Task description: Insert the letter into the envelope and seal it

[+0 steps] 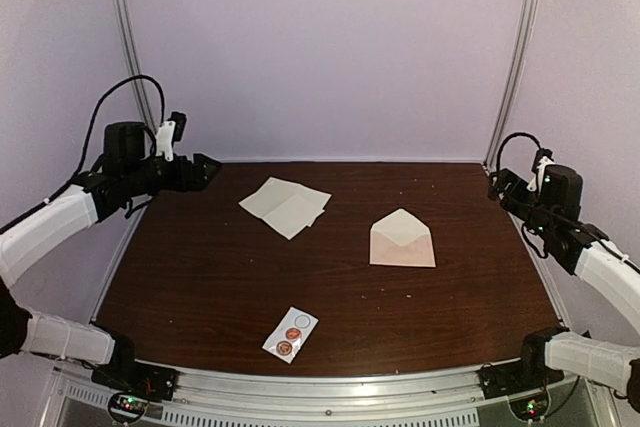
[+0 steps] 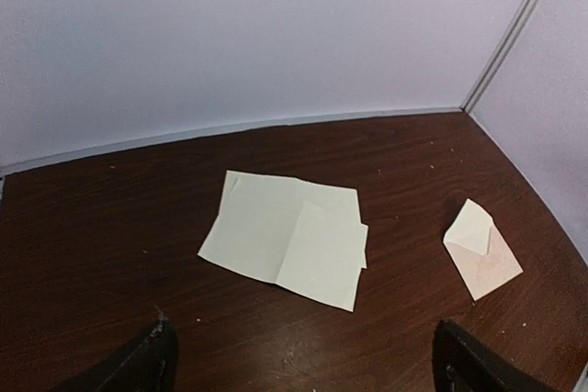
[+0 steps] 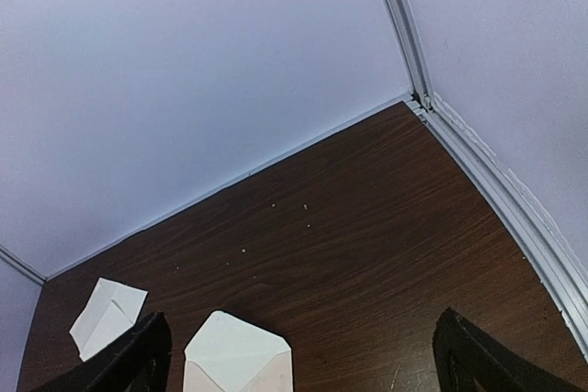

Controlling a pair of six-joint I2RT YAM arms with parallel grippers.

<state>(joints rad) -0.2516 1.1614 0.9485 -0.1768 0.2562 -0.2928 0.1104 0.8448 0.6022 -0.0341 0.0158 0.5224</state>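
The envelope (image 1: 402, 241) (flap open) lies near sheets (image 1: 287, 207); left tool (image 2: 301, 348), right tool (image 3: 301, 341) gape empty.

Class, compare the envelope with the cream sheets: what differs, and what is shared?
The envelope is pinkish with a pointed flap; the cream sheets are yellowish, creased rectangles. The envelope lies on the right, the cream sheets farther back, left of it. Both lie flat on the table.

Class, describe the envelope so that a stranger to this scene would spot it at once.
On the dark wooden table, look right of centre. The envelope lies flat there, on its own. Unlike the cream sheets farther left and the white sticker strip near the front edge, it is pinkish with a paler, pointed triangular flap aimed at the back wall.
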